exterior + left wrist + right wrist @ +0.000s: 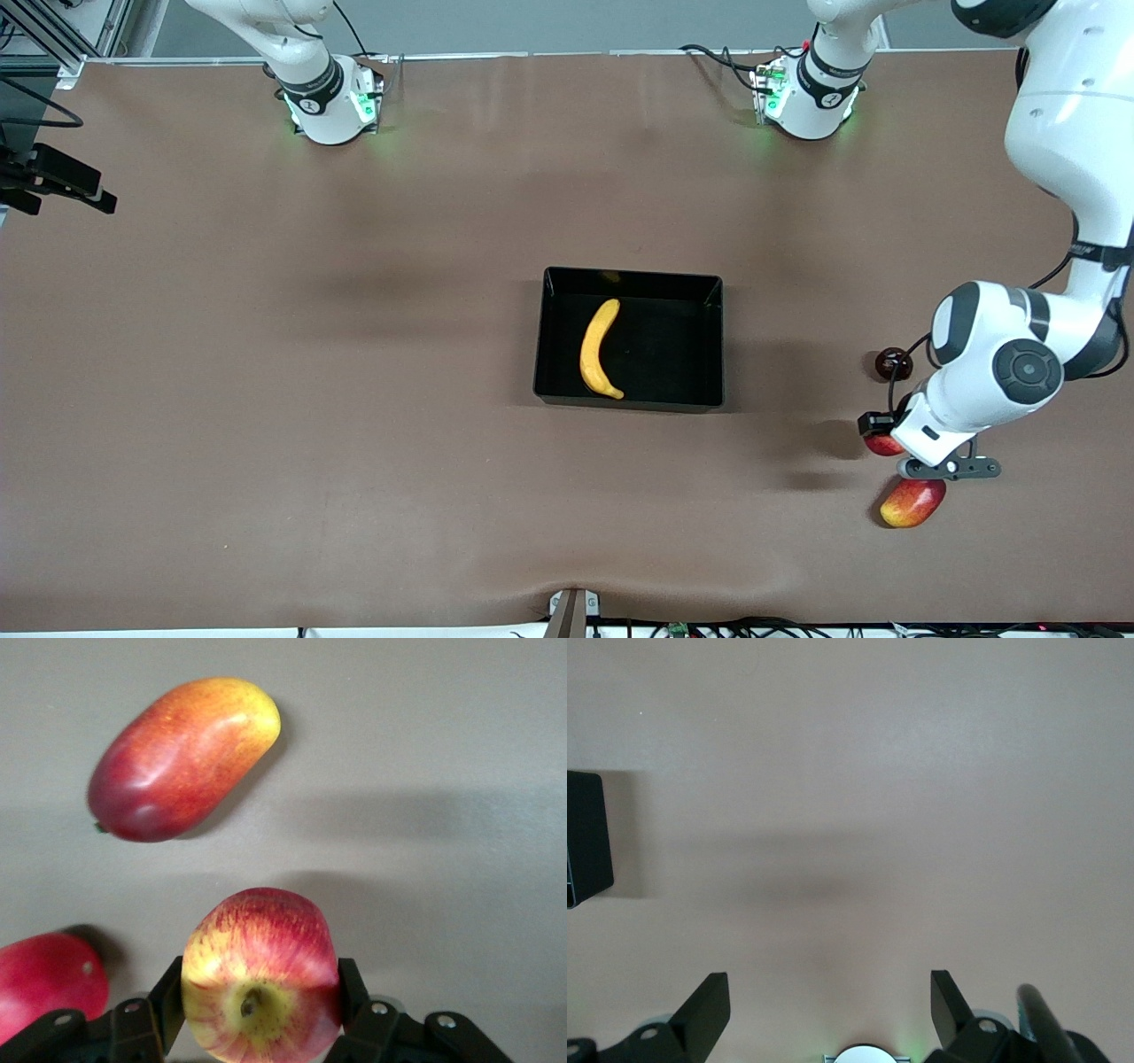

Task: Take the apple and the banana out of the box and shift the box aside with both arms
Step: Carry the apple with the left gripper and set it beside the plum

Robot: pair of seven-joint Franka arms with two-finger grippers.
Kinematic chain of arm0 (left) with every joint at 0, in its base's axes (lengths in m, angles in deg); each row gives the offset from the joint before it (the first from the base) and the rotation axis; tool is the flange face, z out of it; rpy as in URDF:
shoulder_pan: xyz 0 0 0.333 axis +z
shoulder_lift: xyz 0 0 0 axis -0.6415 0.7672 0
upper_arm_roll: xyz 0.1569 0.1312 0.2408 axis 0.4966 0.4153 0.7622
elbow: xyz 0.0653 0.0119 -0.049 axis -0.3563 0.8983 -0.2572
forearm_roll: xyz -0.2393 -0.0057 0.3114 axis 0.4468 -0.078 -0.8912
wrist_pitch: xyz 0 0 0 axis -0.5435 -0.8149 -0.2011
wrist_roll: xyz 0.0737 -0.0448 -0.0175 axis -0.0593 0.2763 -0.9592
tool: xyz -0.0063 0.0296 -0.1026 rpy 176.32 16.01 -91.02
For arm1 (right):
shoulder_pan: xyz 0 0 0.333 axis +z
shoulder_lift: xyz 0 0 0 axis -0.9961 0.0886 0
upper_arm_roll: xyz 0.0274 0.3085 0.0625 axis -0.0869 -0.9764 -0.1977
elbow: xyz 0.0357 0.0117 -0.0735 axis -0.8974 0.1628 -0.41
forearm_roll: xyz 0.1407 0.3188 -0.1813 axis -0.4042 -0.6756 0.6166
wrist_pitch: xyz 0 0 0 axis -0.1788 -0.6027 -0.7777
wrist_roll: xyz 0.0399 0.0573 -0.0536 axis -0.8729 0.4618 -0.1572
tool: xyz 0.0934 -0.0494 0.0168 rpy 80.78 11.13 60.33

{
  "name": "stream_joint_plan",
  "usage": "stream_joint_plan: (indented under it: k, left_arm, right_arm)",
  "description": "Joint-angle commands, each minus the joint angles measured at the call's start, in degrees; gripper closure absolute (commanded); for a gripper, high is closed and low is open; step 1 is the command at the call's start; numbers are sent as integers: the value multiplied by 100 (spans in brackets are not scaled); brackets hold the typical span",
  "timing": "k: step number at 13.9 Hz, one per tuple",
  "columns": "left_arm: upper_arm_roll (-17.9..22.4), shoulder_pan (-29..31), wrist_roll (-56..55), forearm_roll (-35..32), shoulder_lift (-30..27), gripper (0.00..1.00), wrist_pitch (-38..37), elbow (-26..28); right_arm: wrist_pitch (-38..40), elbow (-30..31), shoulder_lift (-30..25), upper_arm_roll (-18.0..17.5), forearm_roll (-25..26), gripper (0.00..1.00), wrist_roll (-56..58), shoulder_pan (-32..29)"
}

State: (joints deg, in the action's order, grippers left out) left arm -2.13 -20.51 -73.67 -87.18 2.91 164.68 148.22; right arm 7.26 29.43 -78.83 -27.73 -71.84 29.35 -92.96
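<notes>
Your left gripper (257,1014) has its two black fingers (166,997) pressed against either side of the small round red apple with yellowish streaks (259,983), so the apple sits gripped between them with its pale stem dimple facing the wrist camera. In the front view you see the white left arm bent low over the left arm's end of the brown table (354,399), and only a sliver of red shows beneath its wrist. The apple is lifted clear of the table.

Near the gripped apple lies the oblong red-yellow mango (912,503), on the table and nearer to the front camera than the left wrist. A second red fruit (44,979) shows at the edge of the left wrist view, just beside the gripper. The dark purple plum (892,362) lies farther from the front camera than the mango.

The rectangular shallow black plastic tray (719,346) stands about mid-table, well apart from the left gripper. The long curved yellow banana (600,349) lies inside it, toward the wall on the right arm's side.

Your right gripper (830,1003) waits with its fingers spread wide and nothing between them, above bare table, with a corner of the tray at the edge of its wrist view.
</notes>
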Motion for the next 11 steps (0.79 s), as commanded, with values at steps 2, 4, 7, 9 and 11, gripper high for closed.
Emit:
stream_joint_plan:
  k: [2,4,7,9,11]
  left_arm:
    - [120,56,100,-147,227,100,274,-80]
    - [120,178,100,-164,219,100,292,-28]
    - [111,205,188,-147,219,55,292,34]
    - [85,249,197,-94,140,0,284,139]
    - [-11,232,118,-77,-9,0,170,209]
  right_arm:
    - [60,-142,58,-60,-85,0,42,-75]
    - [52,-142,58,-86,-85,0,16,-57]
    - [87,-186,67,-86,-59,0,51,-92]
    - [78,-186,76,-77,-103,0,51,-127]
    - [78,-186,76,-77,-94,0,51,-101]
